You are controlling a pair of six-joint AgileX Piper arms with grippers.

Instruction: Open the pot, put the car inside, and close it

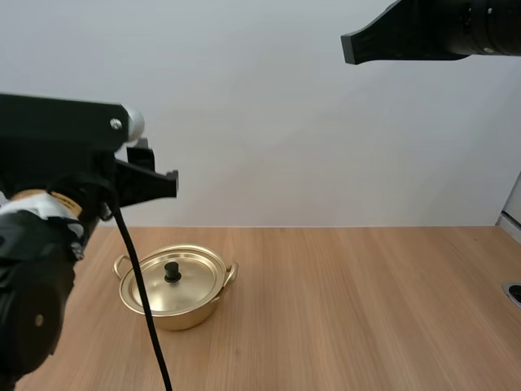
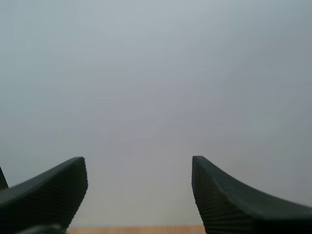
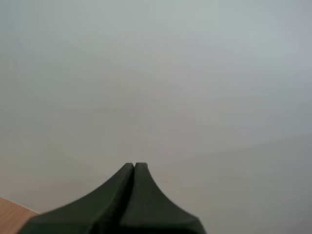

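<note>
Sitting on the left part of the wooden table point(image 1: 366, 309) is the gold pot point(image 1: 175, 311), upright. Its lid point(image 1: 195, 267) is on and looks seated flat on the rim. A black knob point(image 1: 172, 273) sticks up from the middle of the lid, and 2 little loop handles point(image 1: 120, 265) poke out at the sides.

The left gripper point(image 1: 167, 184) hangs in the air above the pot and slightly to its left, well apart from it, pointing toward the far wall. From the left wrist cam its 2 fingers point(image 2: 53, 195) stand wide apart, ribbed inner faces turned to each other. There's nothing between them but plain grey wall, plus a thin strip of tabletop between the finger bases.

The right gripper point(image 1: 352, 46) is way up high over the right half of the table, well apart from the pot, with its tip pointing left. In the right wrist cam its 2 fingers point(image 3: 122, 200) lie pressed together as 1 dark wedge, gripping nothing. Grey wall sits behind them and a sliver of table shows just beside them.
</note>
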